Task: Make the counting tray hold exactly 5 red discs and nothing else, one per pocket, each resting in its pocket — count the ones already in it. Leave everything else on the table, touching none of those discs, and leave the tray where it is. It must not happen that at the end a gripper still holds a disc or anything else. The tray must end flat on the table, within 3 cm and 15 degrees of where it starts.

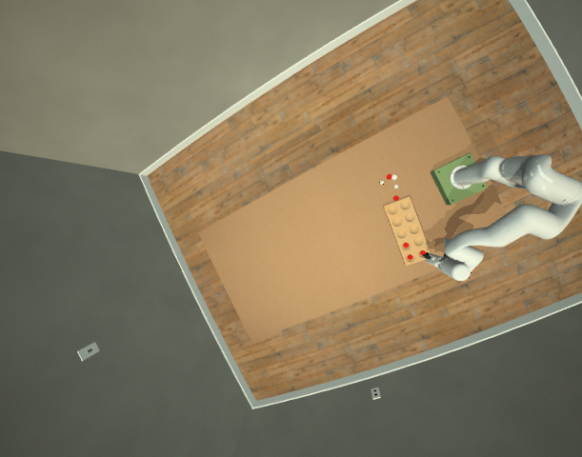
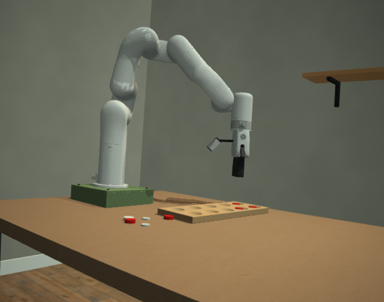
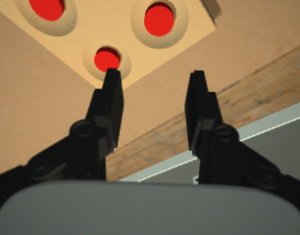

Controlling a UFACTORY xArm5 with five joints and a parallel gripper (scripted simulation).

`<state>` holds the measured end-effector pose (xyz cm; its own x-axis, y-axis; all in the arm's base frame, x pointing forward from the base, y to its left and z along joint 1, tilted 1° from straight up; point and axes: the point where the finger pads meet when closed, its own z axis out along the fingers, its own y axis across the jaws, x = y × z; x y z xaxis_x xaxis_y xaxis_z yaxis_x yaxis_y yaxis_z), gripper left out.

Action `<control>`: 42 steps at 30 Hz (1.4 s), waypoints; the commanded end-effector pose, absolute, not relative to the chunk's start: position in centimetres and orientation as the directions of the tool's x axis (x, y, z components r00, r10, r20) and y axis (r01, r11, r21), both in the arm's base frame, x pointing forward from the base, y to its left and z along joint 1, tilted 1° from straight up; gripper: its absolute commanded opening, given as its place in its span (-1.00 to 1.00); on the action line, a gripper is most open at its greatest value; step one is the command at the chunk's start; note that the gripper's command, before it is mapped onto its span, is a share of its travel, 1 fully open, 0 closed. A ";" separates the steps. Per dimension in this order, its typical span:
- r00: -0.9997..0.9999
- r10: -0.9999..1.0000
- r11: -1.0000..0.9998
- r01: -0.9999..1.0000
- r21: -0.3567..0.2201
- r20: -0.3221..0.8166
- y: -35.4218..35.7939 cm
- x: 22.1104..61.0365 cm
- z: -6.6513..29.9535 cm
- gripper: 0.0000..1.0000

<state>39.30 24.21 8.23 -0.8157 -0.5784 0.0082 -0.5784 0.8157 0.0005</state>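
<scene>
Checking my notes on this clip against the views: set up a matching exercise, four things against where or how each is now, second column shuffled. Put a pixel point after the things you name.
1. gripper [image 1: 425, 255] [image 2: 237, 177] [image 3: 154, 87]
2. tray [image 1: 403, 224] [image 2: 192, 219]
3. green base [image 1: 441, 184] [image 2: 88, 195]
4. shelf [image 2: 354, 74]

A. flat on the table, three red discs in its pockets
B. on the wall
C. open, raised above the table
D. under the foot of the arm

Pairs: 1-C; 2-A; 3-D; 4-B

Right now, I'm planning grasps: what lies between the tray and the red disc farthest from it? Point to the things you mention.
A small white piece [image 1: 396, 187] [image 2: 146, 218] and another red disc [image 1: 396, 198] [image 2: 168, 217], in the top view.
</scene>
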 end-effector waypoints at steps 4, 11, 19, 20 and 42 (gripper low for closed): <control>-0.816 -0.578 0.816 -0.578 0.000 0.004 24.3 39.4 8.4 -0.07; -0.816 -0.578 0.816 -0.578 0.000 0.004 24.3 39.4 8.4 -0.07; -0.816 -0.578 0.816 -0.578 0.000 0.004 24.3 39.4 8.4 -0.07; -0.816 -0.578 0.816 -0.578 0.000 0.004 24.3 39.4 8.4 -0.07; -0.951 -0.309 0.951 -0.309 0.000 0.008 11.7 42.7 8.0 -0.07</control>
<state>41.95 14.89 7.92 -0.9263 -0.3766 0.0115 -0.3766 0.9264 0.0005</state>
